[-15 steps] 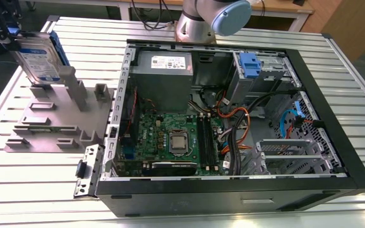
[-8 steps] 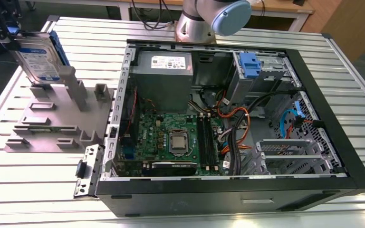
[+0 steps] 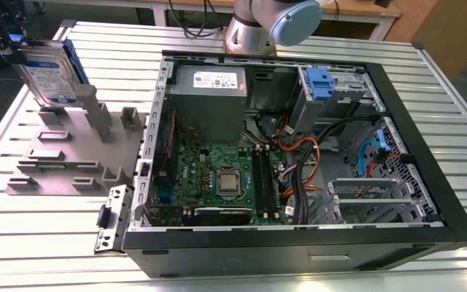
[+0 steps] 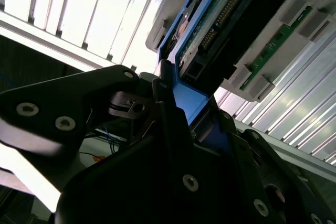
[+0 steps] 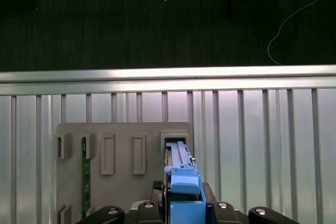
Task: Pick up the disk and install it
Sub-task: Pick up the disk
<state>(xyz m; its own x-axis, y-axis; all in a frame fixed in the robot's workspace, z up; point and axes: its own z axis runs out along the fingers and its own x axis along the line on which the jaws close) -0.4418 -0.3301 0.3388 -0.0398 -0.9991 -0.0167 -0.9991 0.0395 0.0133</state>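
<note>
Gripper [image 3: 13,44], black and two-fingered, hangs at the far edge of the exterior view's left, above the silver slatted aluminium table [image 3: 39,243].

- Grip: pinching. In the second wrist view the gripper [image 4: 176,98] has its black fingers [image 4: 167,103] pressed against both sides of the blue end handle of the disk [image 4: 226,19]. No gap shows between pads and plastic.
- The disk [image 3: 48,76] is a flat silver hard drive with a white-and-blue label in a blue plastic carrier. It hangs straight down from the gripper, on edge, label face toward the exterior camera.
- Directly under the gripper sits a flat grey fixture plate with raised posts and rectangular slots [image 3: 63,152]. In the first wrist view the disk [image 5: 178,156] runs from the gripper [image 5: 181,211] down to one slot of this plate [image 5: 121,135]. Cannot tell whether its lower end is seated there or just clear of it.
- A thin green circuit board [image 5: 85,177] stands on edge in another slot, a few slots to the side of the gripper.
- Well away from the gripper, toward the exterior view's right, an open black computer case [image 3: 282,249] lies on its side. Inside are a green motherboard [image 3: 217,176], a grey power-supply box with a white sticker [image 3: 209,82] and a small bare blue plastic bracket [image 3: 318,82].
- The arm's grey-and-blue joint [image 3: 278,21] rises behind the case.
</note>
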